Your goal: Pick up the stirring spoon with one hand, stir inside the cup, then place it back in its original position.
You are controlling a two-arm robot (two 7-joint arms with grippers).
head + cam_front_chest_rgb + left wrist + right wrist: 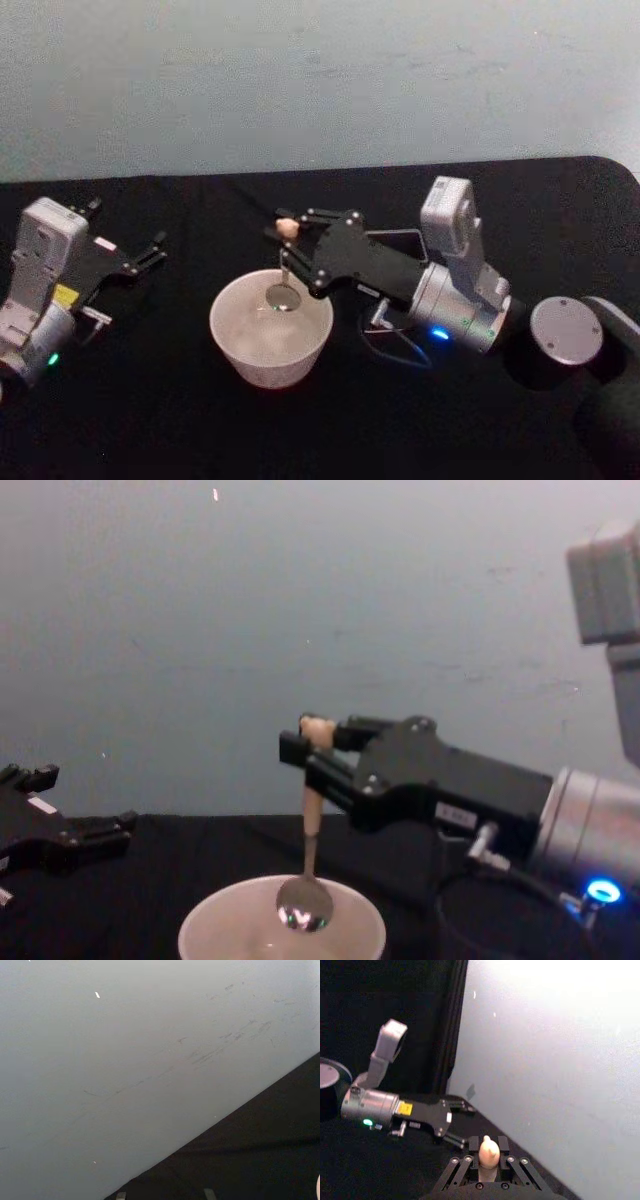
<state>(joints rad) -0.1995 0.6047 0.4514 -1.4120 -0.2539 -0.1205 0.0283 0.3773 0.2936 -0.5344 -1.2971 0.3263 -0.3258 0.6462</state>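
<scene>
Pick-up looks done: right gripper (305, 745) clamped on beige handle, just below tiny bear head, of slim stirring spoon w/ thin metal neck & shiny round bowl (310, 830). Held upright, bowl end down at rim level of wide round cream-white cup (270, 360), approx. over its centre and seemingly just inside the mouth. Touching the bottom or not: can't tell. Prob. done with the stir step, now lifting spoon out. Left to do: rest of lifting out, putting spoon back where it belongs. Left gripper (125, 235) parked at left side of black table (150, 430), well apart from cup, fingers apart, holding nothing.
</scene>
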